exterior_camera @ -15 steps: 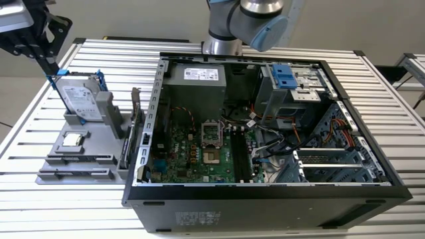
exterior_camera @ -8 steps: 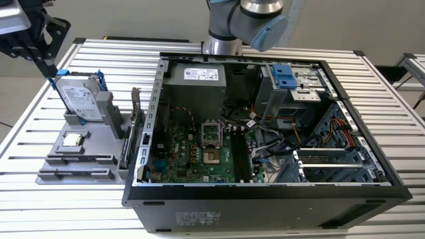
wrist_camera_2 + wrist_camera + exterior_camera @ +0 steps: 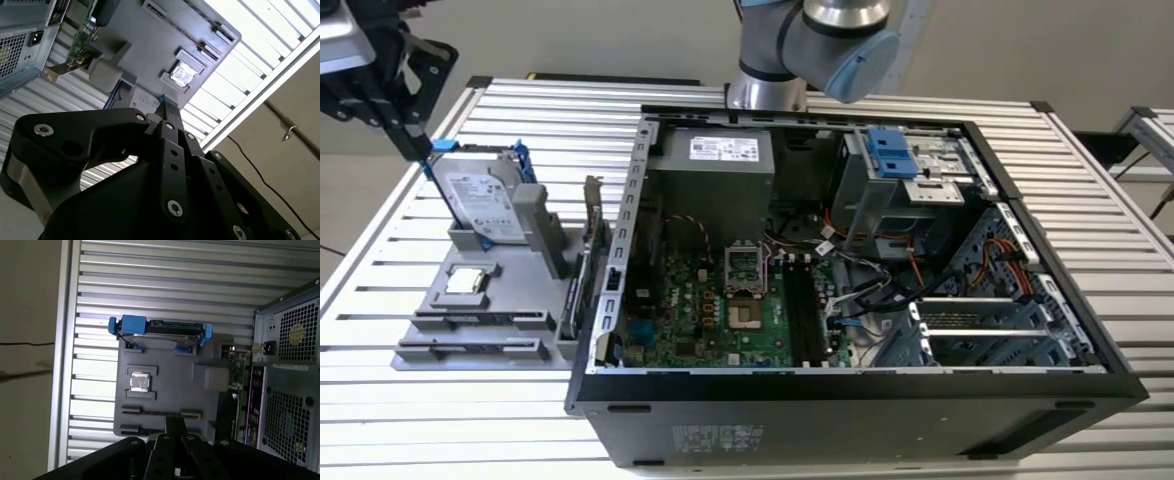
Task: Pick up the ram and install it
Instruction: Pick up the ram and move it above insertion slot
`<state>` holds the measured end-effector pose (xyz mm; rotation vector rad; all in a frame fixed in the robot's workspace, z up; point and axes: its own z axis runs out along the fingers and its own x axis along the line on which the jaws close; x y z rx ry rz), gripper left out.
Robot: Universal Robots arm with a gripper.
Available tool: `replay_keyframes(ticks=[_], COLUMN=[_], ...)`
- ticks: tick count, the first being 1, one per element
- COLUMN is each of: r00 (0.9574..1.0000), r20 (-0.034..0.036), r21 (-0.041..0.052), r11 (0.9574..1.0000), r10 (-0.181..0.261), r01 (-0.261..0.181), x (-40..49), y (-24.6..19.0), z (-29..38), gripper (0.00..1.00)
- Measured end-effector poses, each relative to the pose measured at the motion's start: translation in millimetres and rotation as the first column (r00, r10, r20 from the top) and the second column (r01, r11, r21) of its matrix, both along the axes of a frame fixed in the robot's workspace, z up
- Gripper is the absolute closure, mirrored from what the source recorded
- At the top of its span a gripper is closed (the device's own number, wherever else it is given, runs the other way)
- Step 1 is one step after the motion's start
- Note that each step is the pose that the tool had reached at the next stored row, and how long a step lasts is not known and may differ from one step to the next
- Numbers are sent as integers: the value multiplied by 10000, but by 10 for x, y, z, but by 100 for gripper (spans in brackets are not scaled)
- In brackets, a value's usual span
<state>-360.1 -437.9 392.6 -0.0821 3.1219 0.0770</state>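
Slatted aluminium table (image 3: pixel 400 420) carries everything. Open PC case (image 3: pixel 854 425) takes the middle, side open. Its motherboard (image 3: pixel 720 300) lies flat on the case floor, with the power supply (image 3: pixel 720 160) at the far end and black memory slots (image 3: pixel 803 310) next to the processor socket. Arm (image 3: pixel 821 35) rises from behind the case. Grey parts tray (image 3: pixel 514 295) sits on the exterior view's left, just beside the case. Hard drive (image 3: pixel 487 200) with blue brackets stands tilted at the tray's far end. Expansion card (image 3: pixel 594 215) stands on edge between the tray and the case wall. Gripper (image 3: pixel 418 150) hangs at the exterior view's top left, tips just beside the drive's blue bracket; can't tell if they touch it. Fingers (image 3: pixel 172 117) are pressed together, nothing visible between them. Square silver chip (image 3: pixel 464 283) lies flat in its pocket mid-tray. Ram (image 3: pixel 162 413): best match is the thin strip standing edge-up in the long holder row just past the chip, on the side away from the drive. Not certain, since it's seen edge-on. Not gripped, and well apart from the fingertips in the exterior view
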Motion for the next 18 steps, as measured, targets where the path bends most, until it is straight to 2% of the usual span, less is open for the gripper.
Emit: replay_keyframes(ticks=[18], r00=[10000], r20=[1], r21=[0], r11=[10000], r10=[-48], r01=[48], x=[-3], y=[-169], z=[0], gripper=[100])
